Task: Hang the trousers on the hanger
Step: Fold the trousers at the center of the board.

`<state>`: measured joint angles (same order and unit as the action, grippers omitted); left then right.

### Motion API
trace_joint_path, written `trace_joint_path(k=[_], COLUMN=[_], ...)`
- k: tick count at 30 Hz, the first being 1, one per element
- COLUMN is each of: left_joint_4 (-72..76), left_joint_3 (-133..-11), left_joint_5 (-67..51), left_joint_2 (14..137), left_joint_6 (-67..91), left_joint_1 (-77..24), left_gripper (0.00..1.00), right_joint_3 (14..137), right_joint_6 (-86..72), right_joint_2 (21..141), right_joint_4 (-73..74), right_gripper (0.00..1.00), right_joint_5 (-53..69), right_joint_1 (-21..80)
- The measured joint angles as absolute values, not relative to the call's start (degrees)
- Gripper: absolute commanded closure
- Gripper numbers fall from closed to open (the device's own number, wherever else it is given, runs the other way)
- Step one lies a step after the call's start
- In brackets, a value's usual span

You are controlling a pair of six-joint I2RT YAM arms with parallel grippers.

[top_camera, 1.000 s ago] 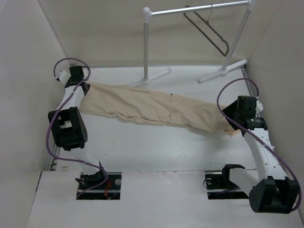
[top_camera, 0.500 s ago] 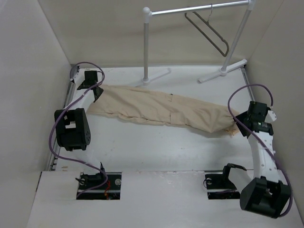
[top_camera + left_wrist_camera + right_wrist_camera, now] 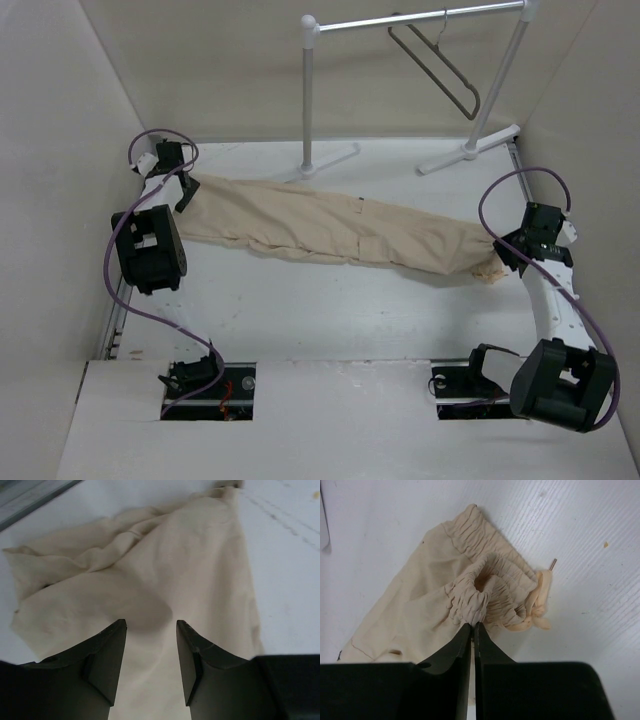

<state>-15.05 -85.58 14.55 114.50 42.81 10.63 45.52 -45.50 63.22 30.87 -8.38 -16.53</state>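
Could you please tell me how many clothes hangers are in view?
1. The hanger hangs by its hook from the white rail at the back. None shows elsewhere, though the trousers could hide one.

Left arm [image 3: 150, 250] extended, jaws apart, right arm [image 3: 548, 300] extended, jaws pinched together

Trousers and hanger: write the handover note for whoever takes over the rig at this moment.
The left gripper is open, poised over the left end of the trousers, gripping nothing.
The right gripper is shut on the gathered waistband.
The trousers lie stretched across the table between the arms. The hanger hangs bare on the white rail at the back.
Done: one end gripped.
To do: close the left gripper, lift the trousers, drape them over the hanger.
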Motion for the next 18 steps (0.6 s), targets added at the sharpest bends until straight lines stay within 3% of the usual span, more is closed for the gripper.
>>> trace_joint_path(k=[10,18], left_joint_4=[-16.16,-16.38], left_joint_3=[-81.23,-79.50], left_joint_5=[15.97,17.06], left_joint_2=[115.46,115.31], left_joint_6=[41.67,42.26], left_joint_1=[14.74,18.35], left_gripper=[0.62,0.64], right_joint_3=[45.58,43.46], right_joint_6=[-47.66,-49.28], right_joint_2=[62.65,67.55], right_joint_4=[29.78,14.50], right_gripper=[0.97,0.97], right_joint_5=[-8.25,-8.67], right_joint_1=[-18.52,-18.90])
